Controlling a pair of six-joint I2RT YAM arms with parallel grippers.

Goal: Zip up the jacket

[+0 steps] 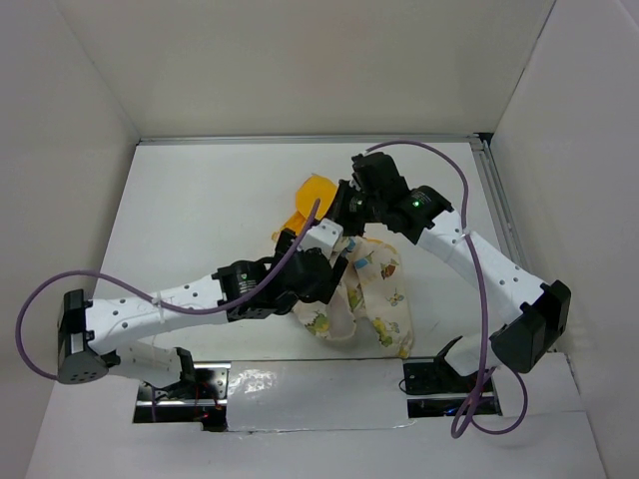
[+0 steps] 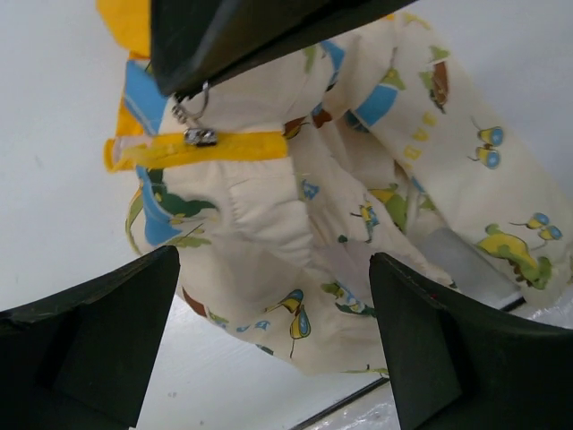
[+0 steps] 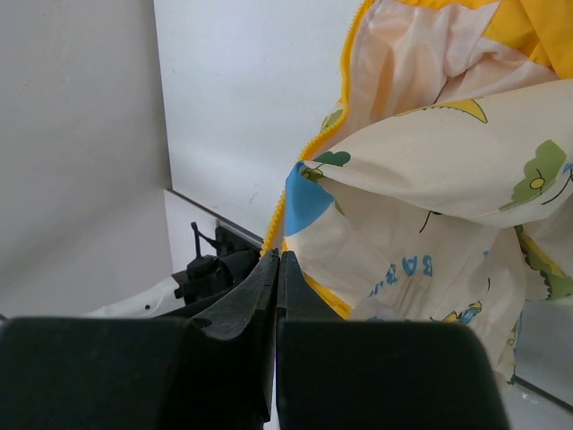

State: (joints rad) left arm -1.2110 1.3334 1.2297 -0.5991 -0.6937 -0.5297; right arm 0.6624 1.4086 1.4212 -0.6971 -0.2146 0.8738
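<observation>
- While the right fingers (image 3: 267,279) are clenched on the jacket's (image 1: 379,291) yellow zipper edge (image 3: 279,210), seemingly on the slider's ring pull (image 2: 192,106), drawing the zip appears to be the step in hand.
- Left fingers (image 2: 98,340) hang spread wide over the crumpled jacket mid-table (image 1: 200,210), grasping nothing.
- Next, I judge, they should pin cloth below the slider (image 2: 200,136), tautening the tape.
- Thin, soft, wrinkled printed fabric; small metal slider; beaded yellow teeth.

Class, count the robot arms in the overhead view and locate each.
2. The white-and-black left robot arm reaches from lower left to the cream printed fabric jacket; the right robot arm enters from the right.
</observation>
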